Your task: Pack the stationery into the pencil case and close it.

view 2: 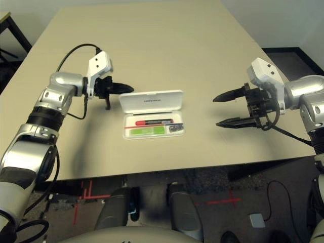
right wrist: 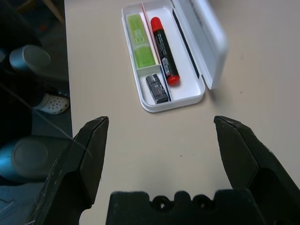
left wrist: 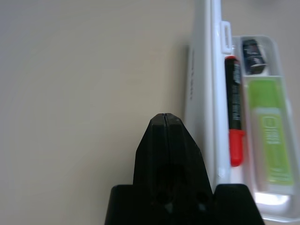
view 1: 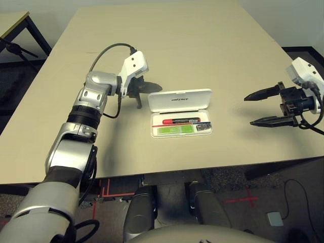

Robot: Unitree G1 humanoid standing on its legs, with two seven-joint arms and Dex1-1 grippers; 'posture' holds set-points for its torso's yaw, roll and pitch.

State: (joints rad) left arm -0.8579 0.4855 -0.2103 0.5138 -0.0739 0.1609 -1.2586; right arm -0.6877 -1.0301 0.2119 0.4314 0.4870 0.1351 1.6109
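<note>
Behind the raised lid, just off its outer face, the left gripper (view 1: 147, 86) hangs with its two black fingers pressed together and nothing between them. That closed tip reads as a pusher: sitting at the lid's back, it looks placed to tip the lid (view 1: 179, 100) forward over the tray, so the step in hand is probably the closing.

Just ahead of that gripper the pencil case (view 1: 181, 132) lies open on the bench (view 1: 202, 45), lid standing on its long hinge, tray towards the robot. All three items already lie in the tray: the red marker (view 1: 181, 121) in the slot nearest the lid, the green stick (view 1: 174, 130) in the slot beside it, and the small dark piece (view 1: 203, 127) at the end of the stick's slot.

Well away on the other side, the right gripper (view 2: 228, 109) hangs over bare bench with its fingers spread wide and empty, pointing at the case, seemingly waiting or ready to steady it.

From the left wrist, the lid appears edge-on just beside the closed fingertips (left wrist: 165, 136), a closeness the head views leave uncertain. From the right wrist, the tray's dividers and each item's slot are plain, and the head views alone set both arms against the case.
</note>
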